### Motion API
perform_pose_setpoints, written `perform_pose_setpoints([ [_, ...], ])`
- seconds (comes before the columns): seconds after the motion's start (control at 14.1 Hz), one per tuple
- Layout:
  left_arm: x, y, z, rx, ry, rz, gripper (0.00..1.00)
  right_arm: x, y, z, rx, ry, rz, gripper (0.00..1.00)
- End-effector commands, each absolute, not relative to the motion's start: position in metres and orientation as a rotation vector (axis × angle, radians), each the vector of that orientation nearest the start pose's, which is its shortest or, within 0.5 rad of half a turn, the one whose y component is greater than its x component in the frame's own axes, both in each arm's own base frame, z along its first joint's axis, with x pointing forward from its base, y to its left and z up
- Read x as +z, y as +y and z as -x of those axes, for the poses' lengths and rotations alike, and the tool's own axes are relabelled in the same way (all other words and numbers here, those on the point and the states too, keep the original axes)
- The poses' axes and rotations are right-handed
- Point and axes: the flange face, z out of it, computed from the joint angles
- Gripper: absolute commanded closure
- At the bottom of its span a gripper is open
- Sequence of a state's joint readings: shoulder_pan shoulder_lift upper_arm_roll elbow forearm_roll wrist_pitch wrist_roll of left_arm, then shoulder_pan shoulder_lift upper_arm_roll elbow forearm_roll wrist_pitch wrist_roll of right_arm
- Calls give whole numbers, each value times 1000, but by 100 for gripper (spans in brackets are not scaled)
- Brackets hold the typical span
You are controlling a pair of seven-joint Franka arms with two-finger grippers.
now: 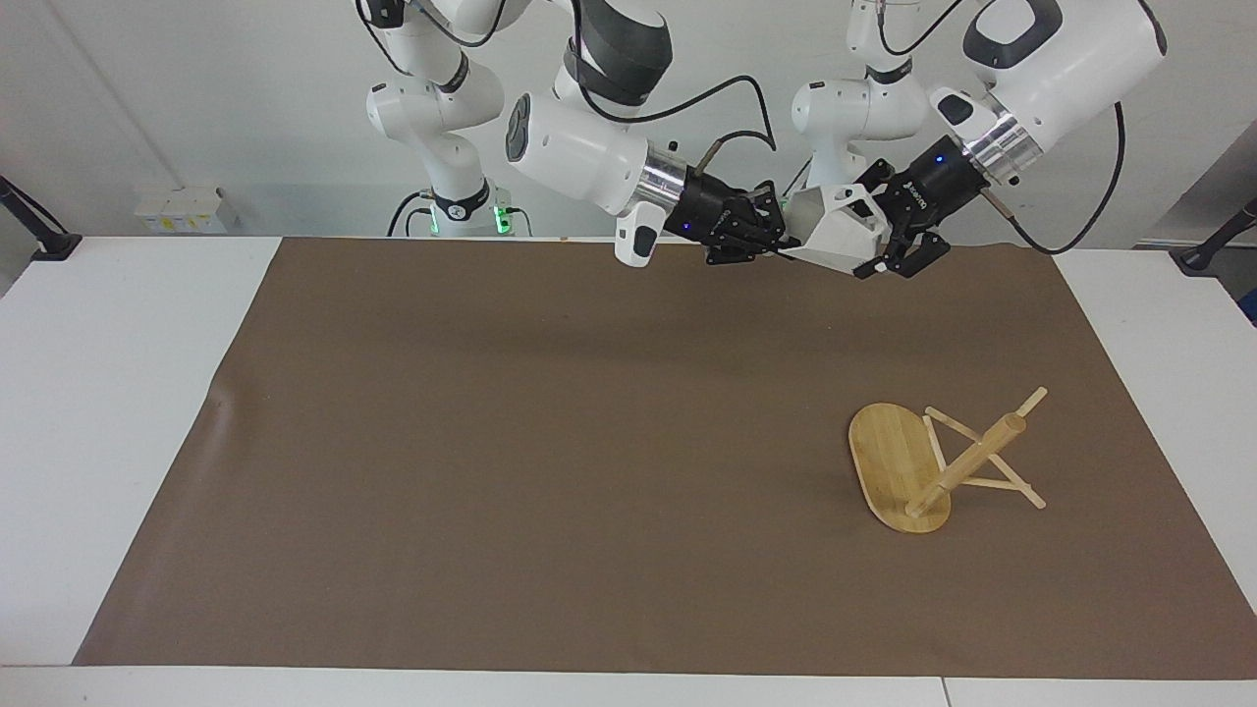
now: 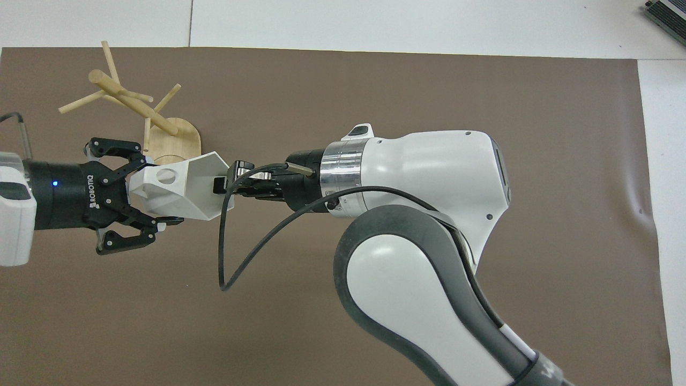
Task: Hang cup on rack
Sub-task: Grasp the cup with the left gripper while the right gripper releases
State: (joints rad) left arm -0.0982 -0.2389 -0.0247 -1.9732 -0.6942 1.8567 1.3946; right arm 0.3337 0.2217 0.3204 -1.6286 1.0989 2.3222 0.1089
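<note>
The white faceted cup [image 1: 833,236] [image 2: 179,187] hangs on its side in the air between both grippers, over the part of the brown mat nearest the robots. My right gripper [image 1: 781,241] [image 2: 222,182] is shut on the cup's rim. Around the cup's narrow end, my left gripper [image 1: 877,245] [image 2: 155,190] is closing, its fingers on two sides. The handle's round hole faces up. The bamboo rack [image 1: 923,466] [image 2: 134,104] sits on the mat toward the left arm's end, farther from the robots, apart from the cup. It stands upright.
A brown mat [image 1: 540,442] covers most of the white table [image 1: 108,393]. A black cable [image 2: 230,252] loops down from the right wrist. In the overhead view the cup and the left gripper cover part of the rack's oval base [image 2: 179,140].
</note>
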Motion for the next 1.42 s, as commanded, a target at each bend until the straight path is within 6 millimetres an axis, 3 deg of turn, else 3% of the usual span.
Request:
perform_pose_setpoints([
  [0.0,603,-108,-484,-949,2169,2732,100,559,403,-532,3,113,2051,100],
  [0.21,603,-108,-485,-951,2145,2752,100,558,403,-533,-7,103,2066,97],
  [0.35,604,-108,-485,-955,2138,2757,100,556,402,-533,-13,91,2077,58],
  [0.42,603,-108,-485,-954,2138,2758,100,555,402,-533,-20,80,2086,1],
  [0.71,603,-107,-486,-954,2127,2768,100,554,402,-533,-16,89,2089,0],
  [0.92,604,-104,-488,-970,2076,2780,100,557,388,-542,-30,113,2088,0],
  [1.2,597,-101,-493,-952,1826,2941,100,587,308,-576,-129,200,2077,0],
  [1.35,588,-102,-496,-904,1631,3006,100,608,253,-587,-222,193,2162,0],
])
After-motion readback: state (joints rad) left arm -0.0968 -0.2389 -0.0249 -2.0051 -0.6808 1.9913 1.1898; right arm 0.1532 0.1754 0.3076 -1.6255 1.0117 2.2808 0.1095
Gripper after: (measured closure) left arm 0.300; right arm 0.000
